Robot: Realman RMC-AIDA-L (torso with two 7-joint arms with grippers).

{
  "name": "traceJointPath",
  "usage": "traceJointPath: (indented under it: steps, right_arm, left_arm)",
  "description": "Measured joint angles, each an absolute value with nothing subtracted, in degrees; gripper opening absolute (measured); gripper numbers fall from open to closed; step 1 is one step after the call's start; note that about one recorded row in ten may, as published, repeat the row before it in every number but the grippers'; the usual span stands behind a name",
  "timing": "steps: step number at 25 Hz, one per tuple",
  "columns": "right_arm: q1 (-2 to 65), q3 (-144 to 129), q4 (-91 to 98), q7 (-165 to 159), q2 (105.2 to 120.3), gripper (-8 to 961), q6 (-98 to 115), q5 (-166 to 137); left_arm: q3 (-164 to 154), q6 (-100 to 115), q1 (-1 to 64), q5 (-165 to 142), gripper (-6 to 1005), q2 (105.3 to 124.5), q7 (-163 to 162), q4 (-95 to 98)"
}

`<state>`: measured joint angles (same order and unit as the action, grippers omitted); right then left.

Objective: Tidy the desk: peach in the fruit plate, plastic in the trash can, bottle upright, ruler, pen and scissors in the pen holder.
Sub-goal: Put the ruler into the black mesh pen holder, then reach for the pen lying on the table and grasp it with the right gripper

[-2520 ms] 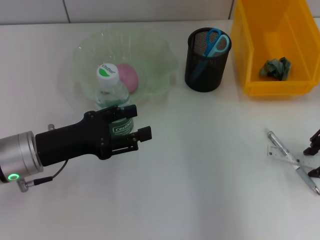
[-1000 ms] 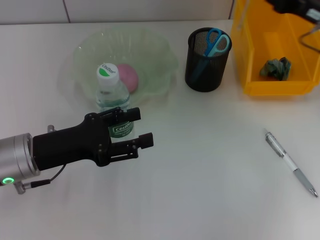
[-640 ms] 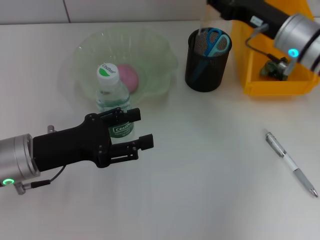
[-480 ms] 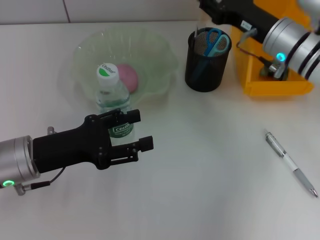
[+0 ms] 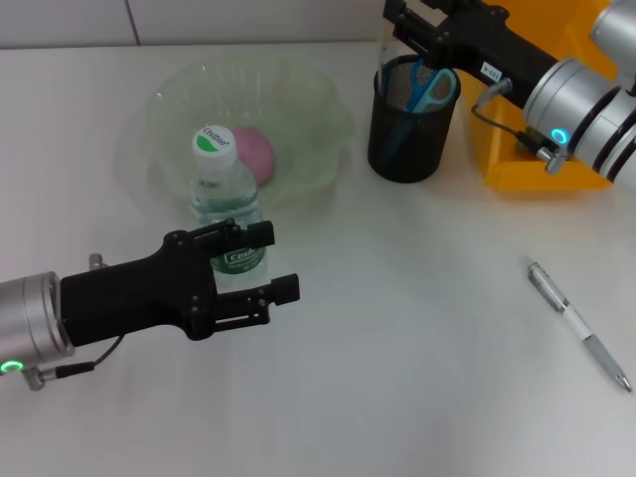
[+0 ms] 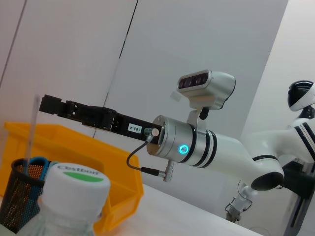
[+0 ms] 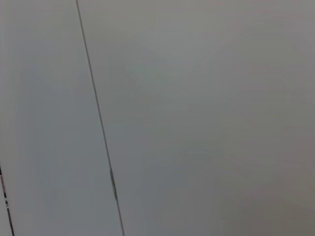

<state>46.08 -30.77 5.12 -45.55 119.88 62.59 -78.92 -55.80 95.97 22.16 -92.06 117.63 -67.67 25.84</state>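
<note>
- Ruler: clear strip standing in the holder, lower end inside it, let go by the right gripper; plain in the left wrist view, barely visible from the head.
- Right jaws opening at the ruler's top end, by the look of the left wrist view.
- Step in hand, as judged: dropping the ruler into the holder, beside the scissors already standing there.
- Next move: draw the opened right gripper away from the ruler; afterwards fetch the pen, lying flat on the table, well apart from the holder.
- Peach already in the plate; bottle upright just in front of the plate.
- Left gripper low over the table just beside the bottle, jaws open, holding nothing.
- Yellow bin next to the holder, partly hidden by the right arm; plastic not visible.
- Writing: "Cestbon" on the bottle cap and on the green label; small tag on the right arm too fine to read with certainty.
</note>
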Motion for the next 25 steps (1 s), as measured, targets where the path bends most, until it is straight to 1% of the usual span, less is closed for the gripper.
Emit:
traceJointPath:
  steps: [5,9,12,16,18,21,25]
  right_arm:
    - [44.5,-30.7,5.4,-46.2,119.85,525,65.4,-78.5]
    - [41.0,-33.0,11.6,-54.8,119.34,571,71.1,-79.7]
    - [36.1,-38.8,24.5,-67.5,119.19,571,74.6,-83.2]
    - [27.9,-47.1,47.8,-86.0,119.18,572,78.4,-92.7]
    - [24.7,-49.4,62.7,-98.9,119.33,572,82.2,-103.6]
    - [24.2,-50.6,77.4,-114.6,119.54,571,89.8,-118.7]
    - [27.2,-56.5,91.1,-134.4,119.60,571,103.5,-138.0]
  left_arm:
    - [-55.8,96.0,22.1,-92.1,798,117.68,-67.7,25.8]
    - [-55.8,96.0,22.0,-92.1,798,117.69,-67.7,25.8]
    - [-55.8,96.1,21.9,-92.1,798,117.73,-67.7,25.8]
    - [-55.7,95.9,21.8,-92.1,798,117.80,-67.5,25.8]
    - [-55.5,95.9,21.8,-92.1,798,117.83,-67.2,25.8]
    - [-55.4,96.0,21.9,-92.1,798,117.86,-66.9,25.8]
    - [-55.3,95.8,22.2,-91.8,798,117.93,-66.7,25.8]
